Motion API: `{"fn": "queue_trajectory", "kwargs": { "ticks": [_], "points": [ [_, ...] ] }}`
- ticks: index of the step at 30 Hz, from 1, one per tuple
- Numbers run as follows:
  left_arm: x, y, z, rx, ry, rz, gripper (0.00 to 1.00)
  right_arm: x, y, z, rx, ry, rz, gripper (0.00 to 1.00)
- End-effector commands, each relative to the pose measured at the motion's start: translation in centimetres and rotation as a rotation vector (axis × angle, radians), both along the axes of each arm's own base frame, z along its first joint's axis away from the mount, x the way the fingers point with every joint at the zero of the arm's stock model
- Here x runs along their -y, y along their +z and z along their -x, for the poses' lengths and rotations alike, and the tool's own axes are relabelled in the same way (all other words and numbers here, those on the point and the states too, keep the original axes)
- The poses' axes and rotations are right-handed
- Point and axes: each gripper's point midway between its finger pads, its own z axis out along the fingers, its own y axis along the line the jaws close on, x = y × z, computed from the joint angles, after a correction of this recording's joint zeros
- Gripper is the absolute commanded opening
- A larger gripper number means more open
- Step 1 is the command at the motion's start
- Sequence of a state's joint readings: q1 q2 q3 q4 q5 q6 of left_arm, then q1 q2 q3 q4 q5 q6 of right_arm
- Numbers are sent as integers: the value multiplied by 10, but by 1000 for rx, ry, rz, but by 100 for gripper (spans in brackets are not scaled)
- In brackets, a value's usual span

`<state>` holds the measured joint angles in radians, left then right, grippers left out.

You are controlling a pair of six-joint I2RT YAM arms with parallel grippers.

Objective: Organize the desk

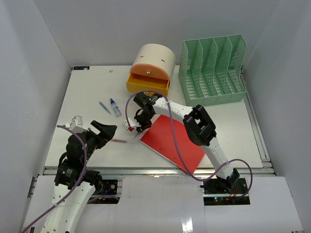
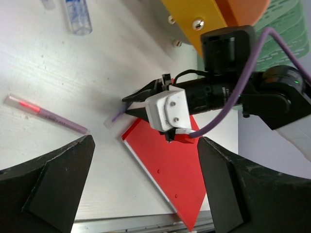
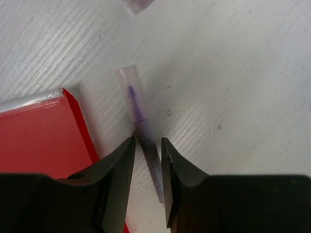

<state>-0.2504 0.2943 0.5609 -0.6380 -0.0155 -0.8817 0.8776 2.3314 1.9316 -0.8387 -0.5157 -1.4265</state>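
Note:
The white desk [image 1: 228, 124] holds a red folder [image 1: 172, 138] near its front middle. My right gripper [image 1: 136, 122] reaches to the folder's left corner. In the right wrist view its narrowly open fingers [image 3: 124, 160] straddle a purple pen with a clear cap [image 3: 131, 90] lying on the desk, beside the folder's edge [image 3: 39, 131]. My left gripper [image 1: 103, 130] is open and empty, high over the desk at the front left. The left wrist view shows the right gripper [image 2: 130, 106], the pen's tip [image 2: 114, 118] and the folder [image 2: 170, 174].
A pink pen [image 1: 119, 141] [image 2: 48, 114] lies by my left gripper. A small clear bottle [image 1: 115, 108] and a blue pen [image 1: 104, 107] lie further back. An orange drawer box with a cream top [image 1: 148, 82] stands open at the back. A green file rack [image 1: 214, 70] stands back right.

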Motion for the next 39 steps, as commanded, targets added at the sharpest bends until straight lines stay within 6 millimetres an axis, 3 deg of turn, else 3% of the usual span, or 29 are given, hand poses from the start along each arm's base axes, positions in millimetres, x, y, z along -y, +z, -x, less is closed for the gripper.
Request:
{"fn": "queue_trajectory", "kwargs": {
  "ticks": [1, 9, 12, 16, 24, 29, 34, 35, 39],
  "points": [
    [6, -28, -2, -140, 44, 107, 98, 11, -26, 3, -3, 16, 66, 30],
    [-1, -67, 6, -332, 174, 189, 95, 21, -31, 9, -12, 23, 87, 15],
    [-4, -79, 8, -397, 231, 217, 93, 17, -19, 5, -4, 3, 59, 10],
    [0, -93, 5, -453, 233, 226, 87, 3, 25, -7, -2, -66, -54, 8],
    [8, -133, 1, -634, 273, 242, 84, -9, 147, -29, 7, -289, -295, 8],
    [11, -151, -1, -709, 286, 227, 84, 11, 209, -42, -14, -463, -416, 8],
    [12, -152, -10, -710, 290, 219, 83, 48, 259, -92, 46, -701, -577, 8],
    [12, -152, -12, -710, 293, 216, 83, 59, 262, -107, 71, -753, -589, 8],
    [13, -152, -15, -715, 294, 216, 83, 68, 267, -143, 113, -841, -630, 8]
  ]
}}
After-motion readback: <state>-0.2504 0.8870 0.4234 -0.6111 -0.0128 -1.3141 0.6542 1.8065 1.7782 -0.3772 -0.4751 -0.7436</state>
